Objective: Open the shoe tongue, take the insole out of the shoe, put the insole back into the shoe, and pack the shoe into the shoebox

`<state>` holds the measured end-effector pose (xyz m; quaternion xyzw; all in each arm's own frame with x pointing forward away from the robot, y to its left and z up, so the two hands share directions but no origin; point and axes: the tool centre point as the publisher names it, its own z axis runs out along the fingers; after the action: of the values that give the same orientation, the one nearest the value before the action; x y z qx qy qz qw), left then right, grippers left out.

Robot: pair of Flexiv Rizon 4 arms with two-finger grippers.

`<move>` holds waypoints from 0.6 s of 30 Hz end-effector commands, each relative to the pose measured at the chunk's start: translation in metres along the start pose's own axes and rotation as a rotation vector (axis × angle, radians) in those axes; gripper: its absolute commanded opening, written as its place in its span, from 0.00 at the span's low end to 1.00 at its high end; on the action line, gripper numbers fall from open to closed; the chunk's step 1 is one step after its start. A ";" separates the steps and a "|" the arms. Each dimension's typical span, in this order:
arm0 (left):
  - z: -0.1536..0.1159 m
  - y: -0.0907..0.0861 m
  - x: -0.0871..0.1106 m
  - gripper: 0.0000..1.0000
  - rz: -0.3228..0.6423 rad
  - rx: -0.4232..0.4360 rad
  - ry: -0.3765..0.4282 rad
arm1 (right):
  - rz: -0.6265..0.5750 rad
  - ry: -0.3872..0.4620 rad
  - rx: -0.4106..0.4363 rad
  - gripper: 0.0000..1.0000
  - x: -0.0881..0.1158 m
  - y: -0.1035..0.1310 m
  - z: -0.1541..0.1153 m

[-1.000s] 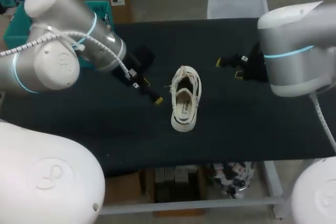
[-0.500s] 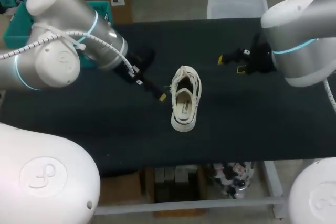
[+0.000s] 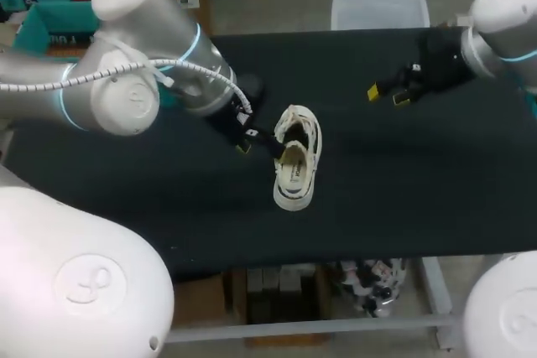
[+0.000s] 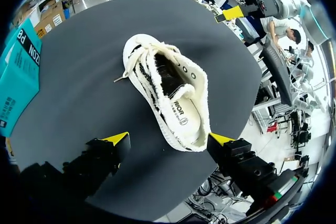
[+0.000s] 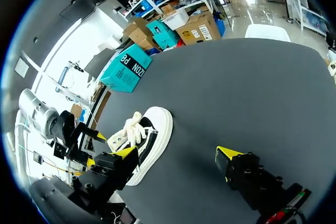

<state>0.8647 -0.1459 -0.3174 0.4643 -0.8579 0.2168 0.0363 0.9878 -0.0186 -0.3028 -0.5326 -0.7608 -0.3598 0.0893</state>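
Note:
A white low sneaker [image 3: 295, 159] lies in the middle of the black table [image 3: 377, 190], toe toward the far edge, laces loose, its insole [image 4: 184, 115] showing inside. My left gripper [image 3: 262, 145] is open at the shoe's left side. In the left wrist view, my left gripper [image 4: 169, 140] stands with its yellow tips on either side of the heel, short of touching it. My right gripper [image 3: 388, 95] hangs open and empty over the far right of the table, well away from the shoe [image 5: 144, 135]. The teal shoebox [image 4: 21, 72] stands at the table's far left.
The shoebox [image 3: 63, 18] is partly hidden behind my left arm in the head view. The same shoebox [image 5: 126, 66] shows beyond the shoe in the right wrist view. Bare tabletop stretches between the shoe and the right gripper [image 5: 176, 153].
My left gripper has moved right, from open table up to the shoe's side. My right gripper has drawn back toward the far right corner. The shoe has not moved.

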 end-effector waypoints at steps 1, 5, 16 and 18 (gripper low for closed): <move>0.009 -0.007 0.007 1.00 -0.001 -0.039 -0.062 | -0.014 -0.006 0.402 1.00 0.000 0.006 -0.001; 0.017 -0.007 0.007 0.86 -0.016 -0.045 -0.096 | -0.031 -0.082 0.393 1.00 0.004 0.002 -0.001; 0.046 -0.010 0.000 0.79 -0.045 -0.064 -0.145 | -0.163 -0.077 0.257 1.00 0.008 -0.021 -0.007; 0.049 -0.012 0.000 0.74 -0.052 -0.060 -0.144 | -0.199 -0.053 0.248 1.00 0.006 -0.023 -0.009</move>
<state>0.8757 -0.1621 -0.3491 0.4962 -0.8526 0.1640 0.0028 0.9727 -0.0160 -0.3031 -0.4555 -0.8548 -0.2234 0.1096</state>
